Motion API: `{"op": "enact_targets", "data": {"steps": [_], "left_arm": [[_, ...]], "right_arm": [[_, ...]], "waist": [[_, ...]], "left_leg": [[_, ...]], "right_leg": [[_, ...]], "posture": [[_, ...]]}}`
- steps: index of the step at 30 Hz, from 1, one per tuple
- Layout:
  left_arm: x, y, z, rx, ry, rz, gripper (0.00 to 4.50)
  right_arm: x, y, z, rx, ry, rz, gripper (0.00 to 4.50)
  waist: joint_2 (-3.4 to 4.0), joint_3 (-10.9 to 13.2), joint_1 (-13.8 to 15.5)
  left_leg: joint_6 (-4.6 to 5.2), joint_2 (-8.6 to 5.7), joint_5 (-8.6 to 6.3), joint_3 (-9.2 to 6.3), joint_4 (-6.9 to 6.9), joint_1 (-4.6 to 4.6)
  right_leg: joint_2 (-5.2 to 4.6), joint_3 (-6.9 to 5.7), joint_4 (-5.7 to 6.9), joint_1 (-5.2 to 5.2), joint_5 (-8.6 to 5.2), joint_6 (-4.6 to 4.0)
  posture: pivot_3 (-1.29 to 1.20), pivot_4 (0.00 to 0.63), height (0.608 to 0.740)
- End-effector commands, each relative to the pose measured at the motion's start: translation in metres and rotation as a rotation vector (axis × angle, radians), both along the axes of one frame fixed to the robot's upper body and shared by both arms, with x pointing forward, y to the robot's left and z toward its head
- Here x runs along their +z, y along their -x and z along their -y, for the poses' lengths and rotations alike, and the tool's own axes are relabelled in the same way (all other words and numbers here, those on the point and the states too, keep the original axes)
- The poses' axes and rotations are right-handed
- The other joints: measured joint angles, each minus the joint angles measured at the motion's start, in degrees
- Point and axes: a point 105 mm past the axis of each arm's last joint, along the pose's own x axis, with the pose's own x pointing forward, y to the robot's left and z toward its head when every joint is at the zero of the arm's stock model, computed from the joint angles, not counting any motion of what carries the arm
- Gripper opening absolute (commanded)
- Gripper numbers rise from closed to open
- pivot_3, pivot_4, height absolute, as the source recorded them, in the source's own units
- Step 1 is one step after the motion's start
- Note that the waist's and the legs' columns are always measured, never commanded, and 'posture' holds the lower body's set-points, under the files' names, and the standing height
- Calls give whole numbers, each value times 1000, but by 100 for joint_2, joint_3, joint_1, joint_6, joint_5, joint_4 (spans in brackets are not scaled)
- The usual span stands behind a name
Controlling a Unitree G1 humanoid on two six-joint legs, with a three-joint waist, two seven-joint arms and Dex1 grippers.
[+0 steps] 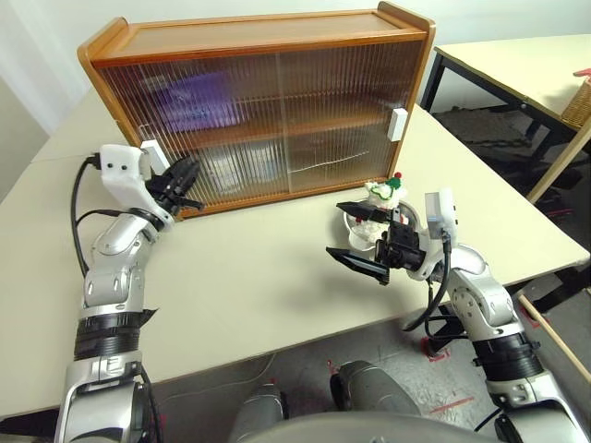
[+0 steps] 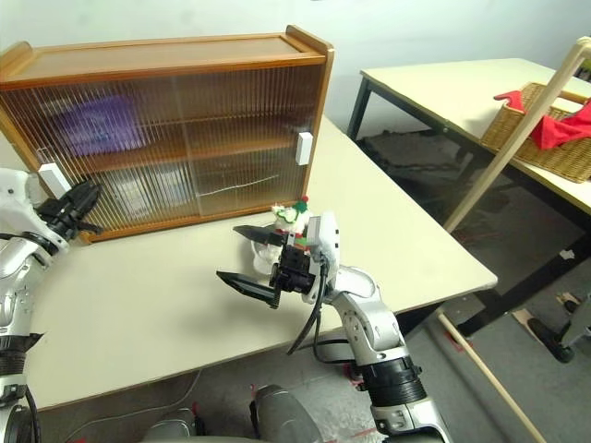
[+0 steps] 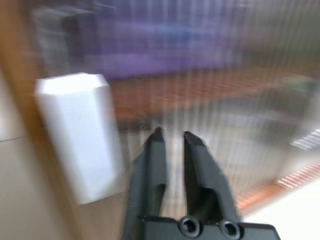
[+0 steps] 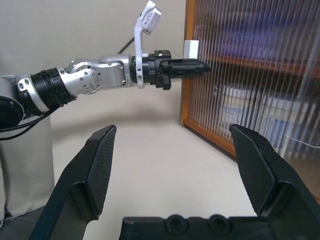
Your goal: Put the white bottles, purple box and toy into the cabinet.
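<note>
The cabinet point(image 1: 259, 41) stands at the back of the table with both ribbed doors closed. Through the left door the purple box point(image 1: 199, 97) shows as a blur on the upper shelf. Pale blue-and-white shapes on the lower shelf point(image 4: 247, 112) look like the white bottles. My left gripper point(image 1: 187, 180) is level in front of the left door, beside its white handle point(image 3: 80, 135), its fingers a little apart and empty. The toy point(image 1: 381, 196) sits on the table right of centre. My right gripper point(image 1: 355, 235) hangs wide open and empty just in front of it, pointing left.
The right door's white handle point(image 1: 398, 124) is near the cabinet's right end. A second table stands at the right with a wicker basket point(image 2: 545, 138) holding red cloth. A wooden pole point(image 2: 512, 134) leans between the tables. The table's edge is close behind my right arm.
</note>
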Motion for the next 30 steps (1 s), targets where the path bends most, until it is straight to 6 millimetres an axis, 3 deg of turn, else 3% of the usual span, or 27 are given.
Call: {"op": "enact_targets", "data": {"steps": [1,3,7,8,10,13,16,22,30], "left_arm": [[-4,9,22,-160,20,-35,2282],[0,14,32,-226,42,-31,2959],[10,31,49,-384,60,5,4352],[13,38,55,-441,64,15,4470],[18,56,59,-531,95,30,4470],[19,72,49,-554,82,23,4500],[15,83,41,-565,23,3,4500],[20,87,35,-546,-4,26,4500],[18,89,43,-574,-27,22,4500]], "right_arm": [[0,-3,4,-6,14,1,4500],[1,-4,5,-7,18,3,4500],[2,-6,6,0,21,1,4500],[3,-6,7,6,20,-2,4500],[7,-8,12,7,10,-6,4500],[17,-17,29,-27,-26,-27,3513],[28,-30,47,-105,-52,-13,2442],[39,-57,80,-246,-7,5,106],[47,-102,129,-580,62,16,44]], "waist": [[-1,-2,22],[-4,-5,50],[-2,-9,91],[0,-11,107],[1,-12,130],[2,-12,196],[7,-14,243],[11,-16,310],[26,-19,298]], "left_leg": [[-4,0,7,0,0,-4],[4,0,10,0,2,-17],[110,2,18,7,4,-39],[111,4,16,12,5,-39],[106,5,15,17,9,-39],[97,7,2,20,16,-40],[157,18,-46,19,36,-38],[172,30,-77,19,96,-28],[176,34,-69,16,100,7]], "right_leg": [[0,0,0,-1,1,0],[-1,0,-3,-9,0,1],[3,-4,-7,-23,-17,-33],[4,-5,-6,-23,-19,-21],[8,-6,-6,-22,-14,14],[11,-3,-6,-18,-36,30],[13,-6,-4,-7,-50,21],[11,-12,-2,15,-51,-35],[9,-1,7,32,-8,-51]], "posture": [[-209,0,740],[-205,0,740],[-199,0,740],[-199,0,740],[-197,0,740],[-194,0,740],[-192,0,740],[-177,0,740],[-179,0,740]]}}
